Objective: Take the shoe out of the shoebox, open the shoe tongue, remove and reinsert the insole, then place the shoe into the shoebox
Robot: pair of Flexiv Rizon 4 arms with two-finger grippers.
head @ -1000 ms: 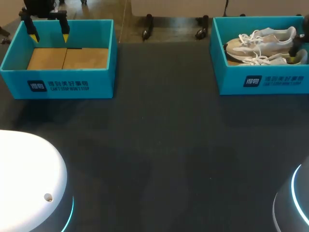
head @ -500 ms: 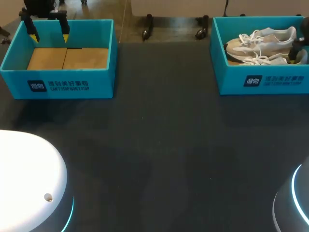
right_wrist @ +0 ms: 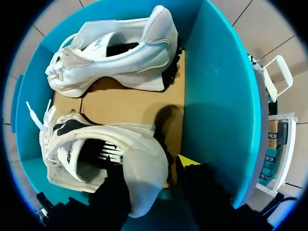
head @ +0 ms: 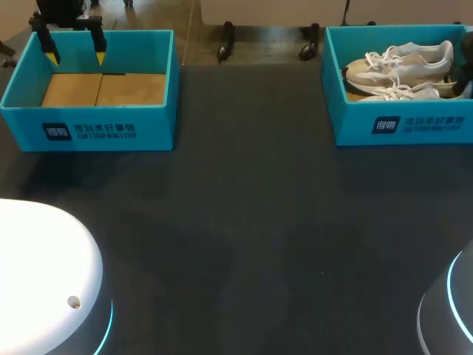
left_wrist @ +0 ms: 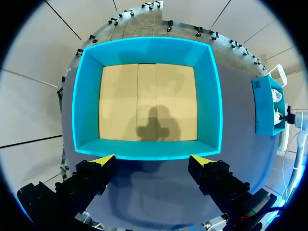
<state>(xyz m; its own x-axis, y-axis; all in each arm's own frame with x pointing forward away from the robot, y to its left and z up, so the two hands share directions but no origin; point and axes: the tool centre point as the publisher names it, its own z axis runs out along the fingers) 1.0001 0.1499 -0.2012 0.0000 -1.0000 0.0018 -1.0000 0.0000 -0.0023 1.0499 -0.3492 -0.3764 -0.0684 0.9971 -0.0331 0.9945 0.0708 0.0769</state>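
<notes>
Two white lace-up shoes lie in the blue shoebox (head: 403, 122) at the table's far right. The far shoe (head: 403, 63) (right_wrist: 120, 53) lies on its side. The near shoe (head: 414, 92) (right_wrist: 96, 144) shows its dark opening. My right gripper (head: 464, 78) (right_wrist: 151, 175) is down in this box (right_wrist: 216, 96), its fingers pressed on both sides of the near shoe's heel. Only one yellow fingertip (right_wrist: 187, 161) shows. My left gripper (head: 75, 53) (left_wrist: 153, 161) hangs open over the other box, holding nothing.
An empty blue shoebox (head: 96, 129) (left_wrist: 149, 50) with a cardboard floor stands at the far left. Dark bare table (head: 244, 222) stretches between the boxes and toward me. My arms' rounded bases sit at the near left (head: 37, 281) and near right (head: 451, 310).
My right gripper sank lower into the box and its fingers drew in around the near shoe's heel; its yellow tip dropped out of the head view. The left arm kept still.
</notes>
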